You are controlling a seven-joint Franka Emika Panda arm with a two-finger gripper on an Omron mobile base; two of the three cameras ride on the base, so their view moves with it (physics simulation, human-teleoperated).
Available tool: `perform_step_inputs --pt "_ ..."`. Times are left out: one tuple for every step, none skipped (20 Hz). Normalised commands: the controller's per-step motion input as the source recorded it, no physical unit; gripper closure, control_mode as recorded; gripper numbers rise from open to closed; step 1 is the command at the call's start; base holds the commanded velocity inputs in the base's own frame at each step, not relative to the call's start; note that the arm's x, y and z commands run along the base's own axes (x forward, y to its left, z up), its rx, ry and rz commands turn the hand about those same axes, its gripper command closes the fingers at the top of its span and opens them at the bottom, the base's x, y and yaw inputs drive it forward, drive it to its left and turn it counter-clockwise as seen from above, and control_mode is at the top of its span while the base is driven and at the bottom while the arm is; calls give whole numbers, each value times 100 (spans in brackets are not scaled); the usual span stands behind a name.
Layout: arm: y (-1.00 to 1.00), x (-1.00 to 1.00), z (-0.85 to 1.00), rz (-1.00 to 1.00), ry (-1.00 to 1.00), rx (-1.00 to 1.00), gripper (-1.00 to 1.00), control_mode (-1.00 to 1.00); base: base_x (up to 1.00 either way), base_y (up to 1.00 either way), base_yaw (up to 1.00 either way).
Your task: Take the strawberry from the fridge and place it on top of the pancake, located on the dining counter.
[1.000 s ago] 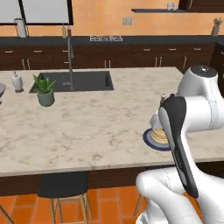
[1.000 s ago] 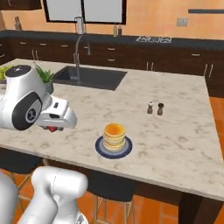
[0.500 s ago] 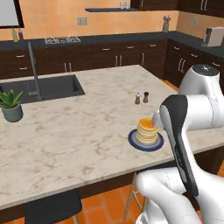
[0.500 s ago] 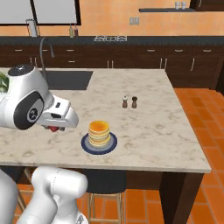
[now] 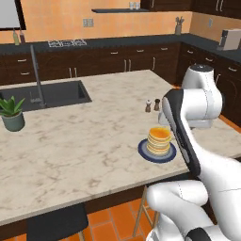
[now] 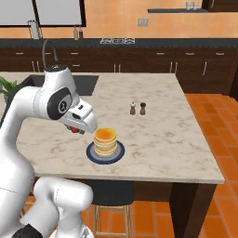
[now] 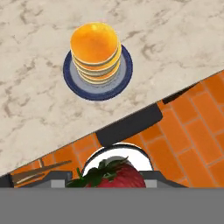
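The strawberry (image 7: 120,177), red with green leaves, sits between my gripper's (image 7: 118,180) grey fingertips (image 7: 60,180), which are shut on it. In the right base view the gripper (image 6: 75,129) hangs left of the pancake (image 6: 105,140), and the red strawberry (image 6: 73,129) peeks out under the hand. The golden pancake (image 7: 95,47) stack stands on its dark blue plate (image 7: 70,76) near the front edge of the beige dining counter (image 7: 175,35). From the hand view I am over the orange floor, short of that edge. The pancake (image 5: 159,139) lies beside my forearm. The fridge is out of view.
Salt and pepper shakers (image 6: 137,108) stand behind the plate. The sink (image 5: 47,94), its faucet (image 5: 37,75) and a potted plant (image 5: 12,113) lie to the far left. A dark stool (image 7: 129,124) stands under the counter edge.
The base has driven along the counter, so the whole scene has shifted left. The pancake now lies further left in both base views. The arm's pose has changed, but its grip is the same.
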Motion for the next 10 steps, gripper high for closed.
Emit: perform_step_inputs --pt "-31 50 -43 -19 22 12 100 -100 0 0 0" --pt "-30 48 -40 -18 23 12 100 -100 0 0 0" --pt "-32 50 -49 -17 21 9 100 -100 0 0 0" --pt "-32 47 -46 -17 19 8 100 -100 0 0 0" --pt "-29 49 -41 -17 19 9 100 -100 0 0 0" --pt "-26 49 -38 -15 19 9 100 -100 0 0 0" --pt "-14 42 -27 -15 18 7 100 -100 0 0 0" --pt "-2 38 -26 -10 17 5 100 -100 0 0 0" --pt "0 41 -29 -8 13 3 100 -100 0 0 0" --pt "0 38 -21 -8 11 2 100 -100 0 0 0"
